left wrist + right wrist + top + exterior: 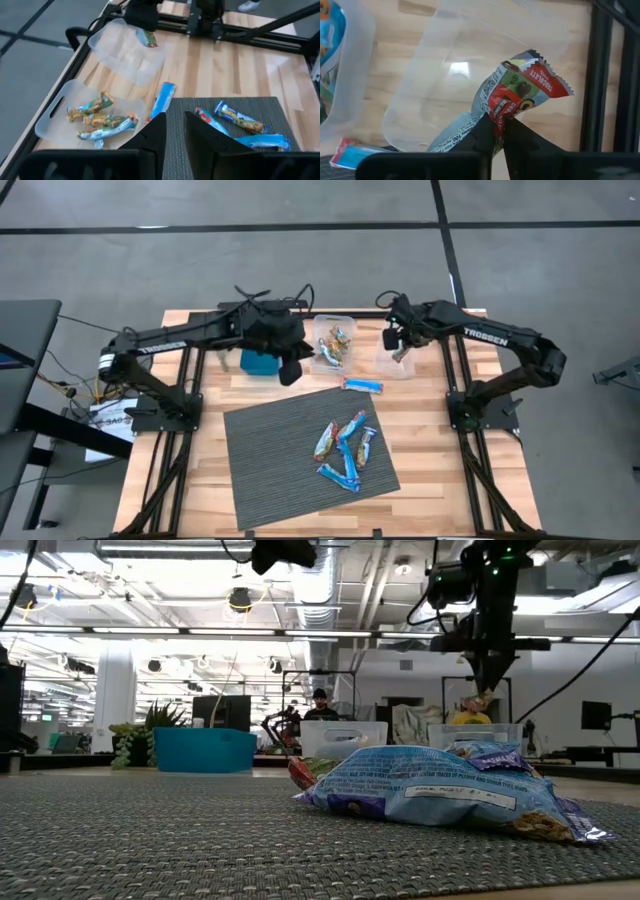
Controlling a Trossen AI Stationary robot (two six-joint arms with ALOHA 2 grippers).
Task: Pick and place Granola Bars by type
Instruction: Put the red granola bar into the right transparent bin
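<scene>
My right gripper (499,125) is shut on a red-and-green granola bar (520,92) above an empty clear tub (397,362). A second clear tub (335,345) to its left holds several gold-wrapped bars. One blue-white bar (362,386) lies flat on the wood near the tubs. Several more bars (345,448) lie in a pile on the grey mat (270,460). My left gripper (175,125) hangs above the mat's far edge, beside the filled tub, its fingers a little apart with nothing between them. My right gripper pinches the bar near its middle (496,114) between its two fingers, which lie across it. The fingers come from above, slanting down. The bar is tilted and lifted clear over the empty tub, its red end (547,80) sticking out past the fingers.
A blue tray (258,363) stands at the far left, behind my left gripper. Black arm frames (470,410) flank the table on both sides. A person (320,705) sits in the room beyond the table.
</scene>
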